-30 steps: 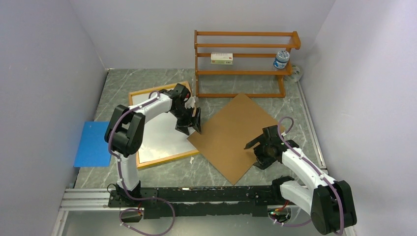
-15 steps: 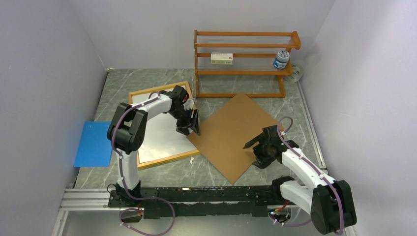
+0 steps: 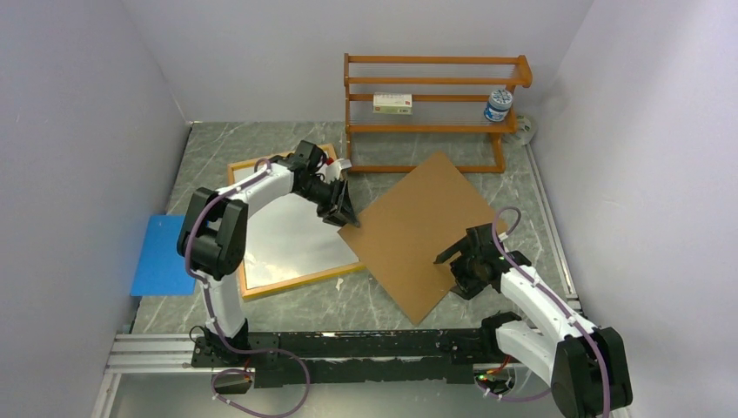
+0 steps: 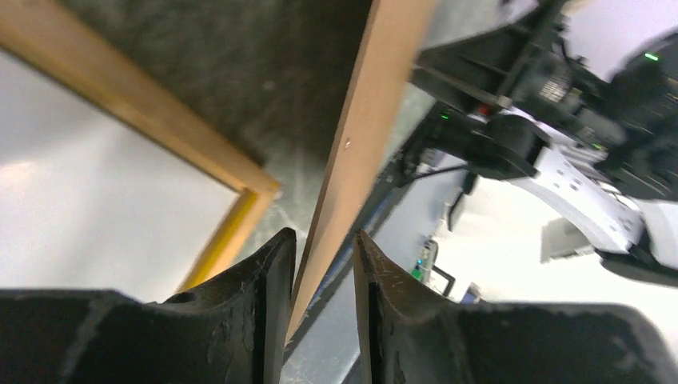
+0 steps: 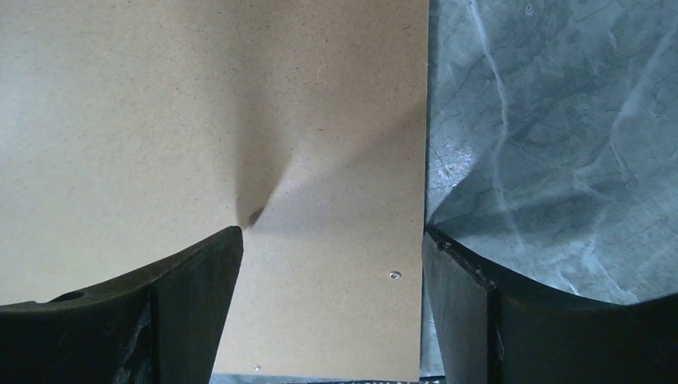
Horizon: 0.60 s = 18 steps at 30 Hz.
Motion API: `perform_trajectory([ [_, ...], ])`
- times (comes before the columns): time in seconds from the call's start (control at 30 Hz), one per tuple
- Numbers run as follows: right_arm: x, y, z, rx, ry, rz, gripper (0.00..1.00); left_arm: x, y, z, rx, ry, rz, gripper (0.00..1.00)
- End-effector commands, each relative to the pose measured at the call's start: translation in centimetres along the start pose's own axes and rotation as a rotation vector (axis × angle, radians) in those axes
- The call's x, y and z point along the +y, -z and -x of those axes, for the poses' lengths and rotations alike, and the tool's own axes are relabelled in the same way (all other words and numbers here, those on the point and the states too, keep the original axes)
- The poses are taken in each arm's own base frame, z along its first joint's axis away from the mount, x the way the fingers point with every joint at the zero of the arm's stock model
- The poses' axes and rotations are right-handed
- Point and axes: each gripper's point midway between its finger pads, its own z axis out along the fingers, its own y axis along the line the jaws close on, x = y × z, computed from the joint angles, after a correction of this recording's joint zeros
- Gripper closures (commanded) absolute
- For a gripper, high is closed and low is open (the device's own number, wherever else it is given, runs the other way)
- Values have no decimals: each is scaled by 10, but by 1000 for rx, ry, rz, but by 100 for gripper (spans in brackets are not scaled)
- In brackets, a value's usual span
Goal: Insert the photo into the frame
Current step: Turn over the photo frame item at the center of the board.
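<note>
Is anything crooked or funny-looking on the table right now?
Yes. The brown board sits crooked, turned like a diamond next to the frame. The left claw is pinching its edge, and that side looks tipped up off the table instead of lying flat.

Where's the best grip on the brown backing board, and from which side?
The thin edge at its left corner, coming in sideways from the frame. The backing board is a flat sheet, so only an edge fits between jaws; the left gripper pinches it there. The right gripper hangs open.
</note>
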Motion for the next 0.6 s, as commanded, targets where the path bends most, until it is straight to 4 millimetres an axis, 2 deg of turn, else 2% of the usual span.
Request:
perform_trajectory([
  [0.0, -13, -7, -2, -2, 24, -41, 15, -68, 14, -19, 72, -51, -258, 64],
  [0.2, -11, -4, 2, -23, 27, -32, 15, -75, 22, -23, 90, -72, -253, 83],
  [0.37, -7, 1, 8, -51, 41, -27, 15, -87, 34, -25, 82, -139, -263, 87],
  [0.43, -3, 5, 11, -66, 55, -21, 15, -92, 40, -25, 67, -172, -255, 97],
  [0.57, 7, 20, 24, -117, 103, -18, 12, -98, 59, -17, -25, -255, -138, 97],
])
